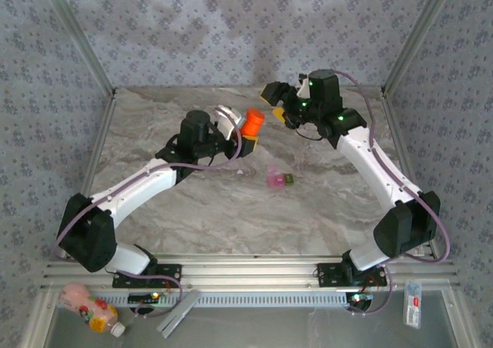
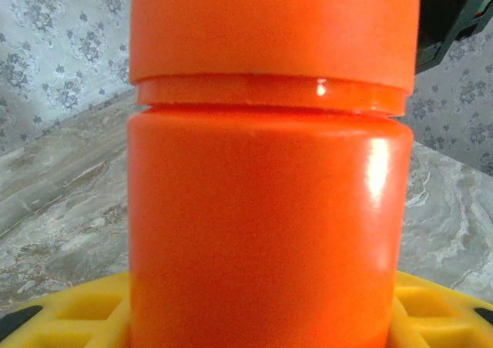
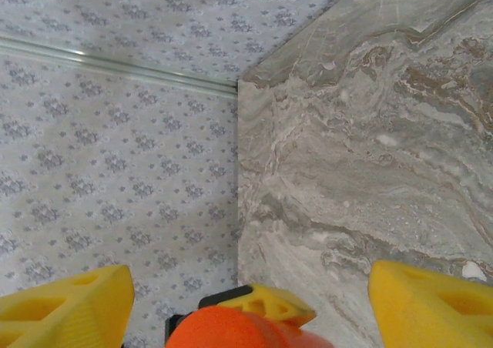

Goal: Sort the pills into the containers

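Pill case (image 1: 278, 180): lay on the marble table (image 1: 192, 209) just right of centre in the top view, pink half to the left and green half to the right, well apart from both grippers.

Orange bottle (image 1: 254, 120): sat above and left of the case, cap (image 1: 255, 116) on and uppermost, gripped low on its body by the left gripper (image 1: 246, 138). Left wrist view: showed the bottle (image 2: 266, 209) close up at centre, with yellow fingers (image 2: 73, 313) at both bottom corners, tight against its sides.

Right gripper (image 1: 278, 106): hung just right of the bottle's cap, jaws spread wide and holding nothing. Right wrist view: showed its two yellow fingers (image 3: 65, 306) at the bottom corners, the orange cap (image 3: 231, 329) at the bottom edge between them, clear of both.
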`<state>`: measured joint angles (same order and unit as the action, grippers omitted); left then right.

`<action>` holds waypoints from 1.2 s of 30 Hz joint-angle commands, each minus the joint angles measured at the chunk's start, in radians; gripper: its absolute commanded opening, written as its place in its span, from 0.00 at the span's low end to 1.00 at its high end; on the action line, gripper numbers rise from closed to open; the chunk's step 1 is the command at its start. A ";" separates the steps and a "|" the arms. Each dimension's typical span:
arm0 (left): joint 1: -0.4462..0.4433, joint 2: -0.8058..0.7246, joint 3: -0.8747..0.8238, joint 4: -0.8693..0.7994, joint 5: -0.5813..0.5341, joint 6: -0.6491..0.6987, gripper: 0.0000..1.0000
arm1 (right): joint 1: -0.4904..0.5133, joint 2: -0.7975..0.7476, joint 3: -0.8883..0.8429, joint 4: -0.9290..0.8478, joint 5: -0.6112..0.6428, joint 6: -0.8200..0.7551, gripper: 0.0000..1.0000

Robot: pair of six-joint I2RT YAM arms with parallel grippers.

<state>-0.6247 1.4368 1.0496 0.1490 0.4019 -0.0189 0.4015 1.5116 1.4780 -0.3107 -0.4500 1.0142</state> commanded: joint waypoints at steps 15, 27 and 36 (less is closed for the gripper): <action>0.070 0.020 0.028 -0.107 0.125 0.122 0.00 | -0.010 0.019 -0.008 -0.076 -0.153 -0.272 0.74; 0.085 0.020 0.049 -0.142 0.164 0.133 0.00 | 0.033 0.092 0.004 -0.051 -0.213 -0.273 0.74; 0.086 0.042 0.072 -0.137 0.166 0.131 0.00 | 0.044 0.110 -0.001 -0.044 -0.237 -0.272 0.71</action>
<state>-0.5430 1.4799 1.0763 -0.0051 0.5354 0.1047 0.4377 1.6127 1.4677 -0.3592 -0.6590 0.7609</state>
